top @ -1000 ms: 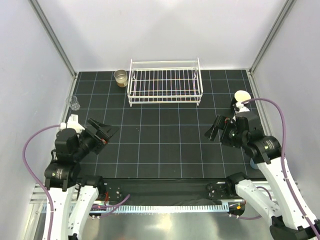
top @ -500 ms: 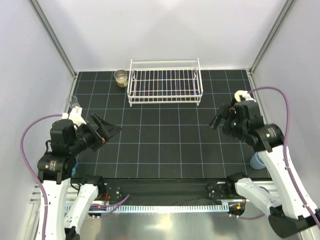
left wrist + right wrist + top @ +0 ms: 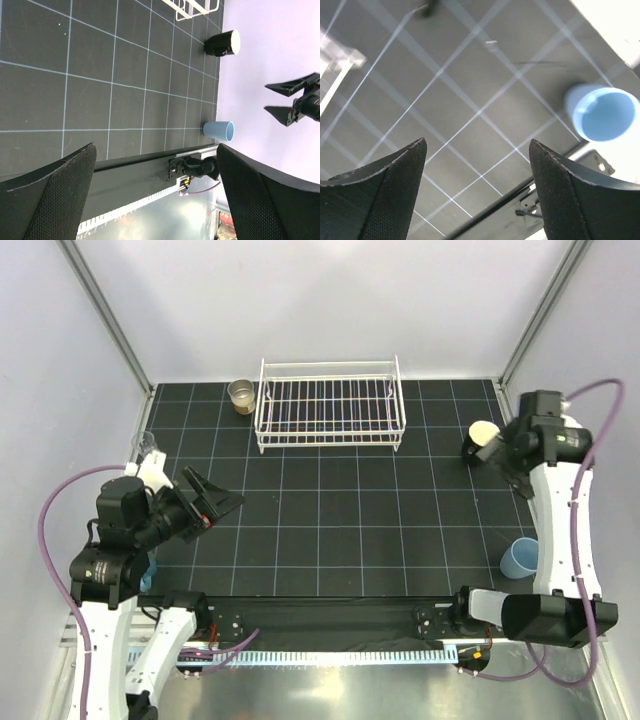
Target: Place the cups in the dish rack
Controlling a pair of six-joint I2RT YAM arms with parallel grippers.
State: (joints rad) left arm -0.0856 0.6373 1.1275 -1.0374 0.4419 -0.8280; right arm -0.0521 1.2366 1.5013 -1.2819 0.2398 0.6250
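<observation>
White wire dish rack (image 3: 330, 405): long axis left–right, open side up. Light blue tumbler (image 3: 520, 558) upright. Black cream-lined cup (image 3: 480, 439) partly hidden by right gripper (image 3: 477, 145). Left gripper (image 3: 156, 150) and right both spread, gripping nothing.

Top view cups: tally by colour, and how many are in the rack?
Tan metallic cup: 1
Clear glass: 1
Black cup, cream inside: 1
Light blue tumbler: 2
Total: 5 visible, 0 in the dish rack

Dish rack (image 3: 186, 15) cut off by left wrist view's top edge
</observation>
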